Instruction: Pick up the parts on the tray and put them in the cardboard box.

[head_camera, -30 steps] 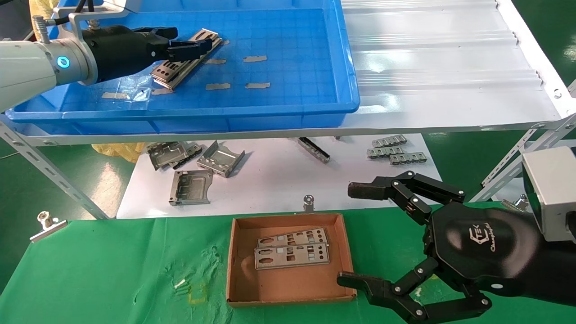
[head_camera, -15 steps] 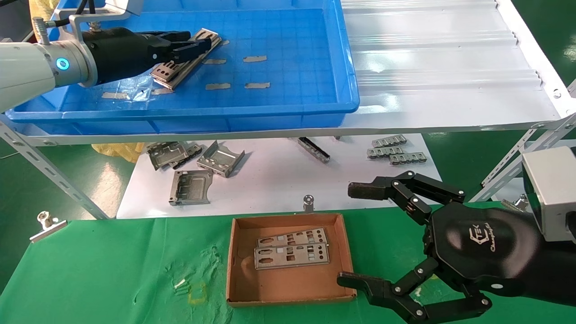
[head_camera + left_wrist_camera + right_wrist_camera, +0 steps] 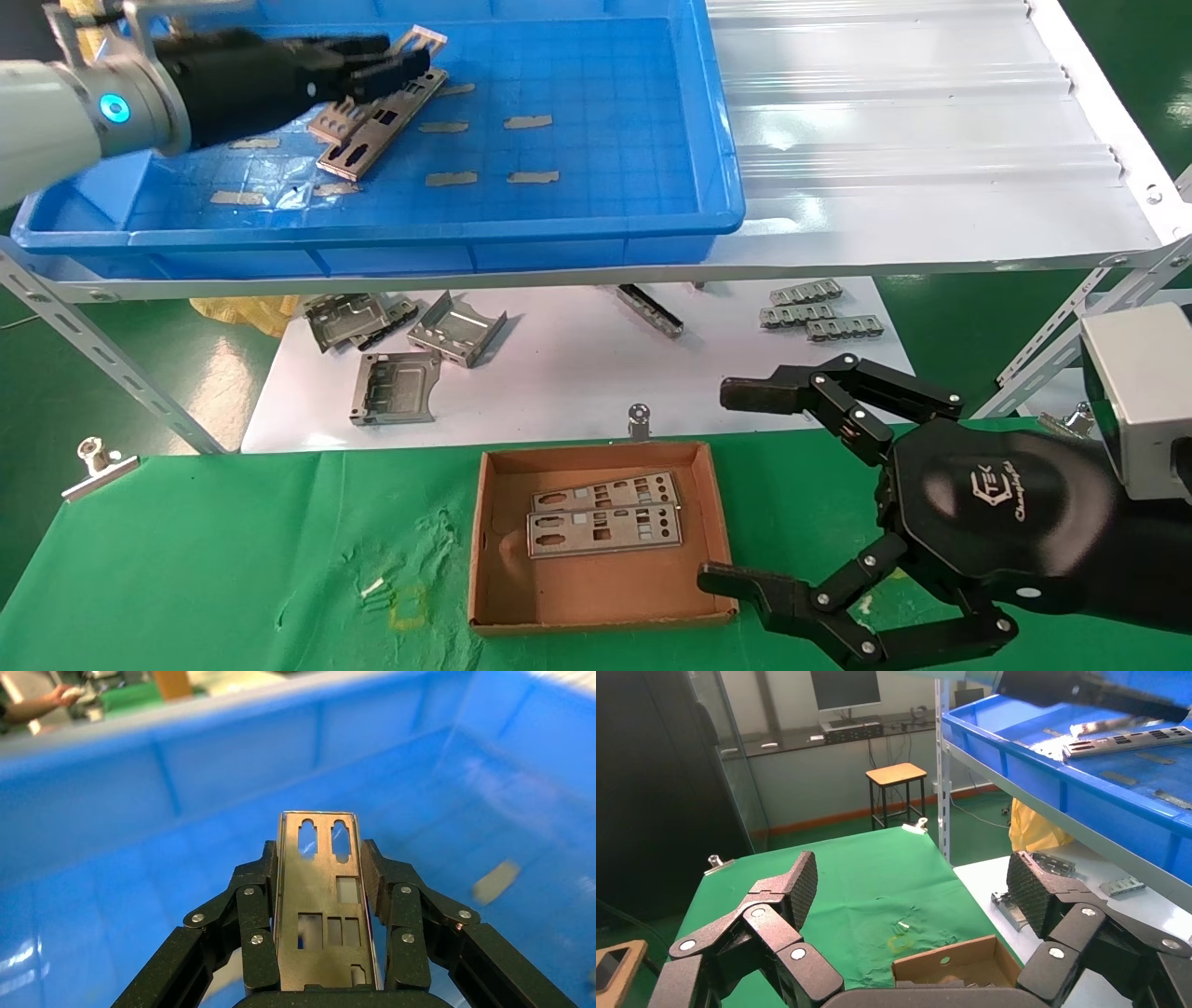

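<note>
Above the bright blue plastic tray [image 3: 596, 224], the left gripper [image 3: 320, 864] clamps a thin punched silver metal plate [image 3: 320, 910] lengthwise between its jaws; the right gripper [image 3: 736, 485] hangs wide open beside the shallow brown cardboard box [image 3: 484, 550].

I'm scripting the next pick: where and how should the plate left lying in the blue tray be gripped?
Grip the remaining plate across its narrow width, pinching its two long edges near one end. It lies flat and thin on the tray floor, so come from above, though the left end effector holds its plate from the side.
</note>
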Robot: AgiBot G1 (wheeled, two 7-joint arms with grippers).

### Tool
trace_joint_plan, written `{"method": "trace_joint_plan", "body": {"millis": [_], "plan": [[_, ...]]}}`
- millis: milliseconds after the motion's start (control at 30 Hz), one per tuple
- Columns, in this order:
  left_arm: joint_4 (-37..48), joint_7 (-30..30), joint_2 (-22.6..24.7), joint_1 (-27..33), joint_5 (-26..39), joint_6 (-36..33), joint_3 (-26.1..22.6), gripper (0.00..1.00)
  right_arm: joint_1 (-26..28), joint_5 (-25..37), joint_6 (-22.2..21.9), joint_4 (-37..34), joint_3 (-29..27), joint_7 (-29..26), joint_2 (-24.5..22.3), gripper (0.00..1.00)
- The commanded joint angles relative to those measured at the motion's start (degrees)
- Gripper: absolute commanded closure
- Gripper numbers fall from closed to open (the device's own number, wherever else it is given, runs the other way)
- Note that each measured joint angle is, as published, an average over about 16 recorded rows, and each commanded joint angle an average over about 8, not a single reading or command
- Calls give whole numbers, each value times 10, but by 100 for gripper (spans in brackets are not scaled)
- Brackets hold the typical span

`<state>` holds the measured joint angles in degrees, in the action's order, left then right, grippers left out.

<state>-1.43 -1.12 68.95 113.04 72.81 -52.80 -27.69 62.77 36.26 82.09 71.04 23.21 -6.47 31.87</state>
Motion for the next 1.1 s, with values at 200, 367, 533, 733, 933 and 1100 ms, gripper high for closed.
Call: {"method": "trace_joint_plan", "body": {"millis": [200,367,533,733,933,1100], "plan": [[-14,8,-14,14,-7,-75,4,100,0,0,0,0,0,0,0,0],[-24,20,-28,23,-10,-158,4,100,0,0,0,0,0,0,0,0],[-31,36,-44,31,-5,-238,-1,100,0,0,0,0,0,0,0,0],[-46,68,-62,35,1,-339,-8,100,0,0,0,0,0,0,0,0],[-94,94,-72,12,-5,-390,-25,100,0,0,0,0,0,0,0,0],[-200,96,-92,-55,-50,-395,-60,100,0,0,0,0,0,0,0,0]]}}
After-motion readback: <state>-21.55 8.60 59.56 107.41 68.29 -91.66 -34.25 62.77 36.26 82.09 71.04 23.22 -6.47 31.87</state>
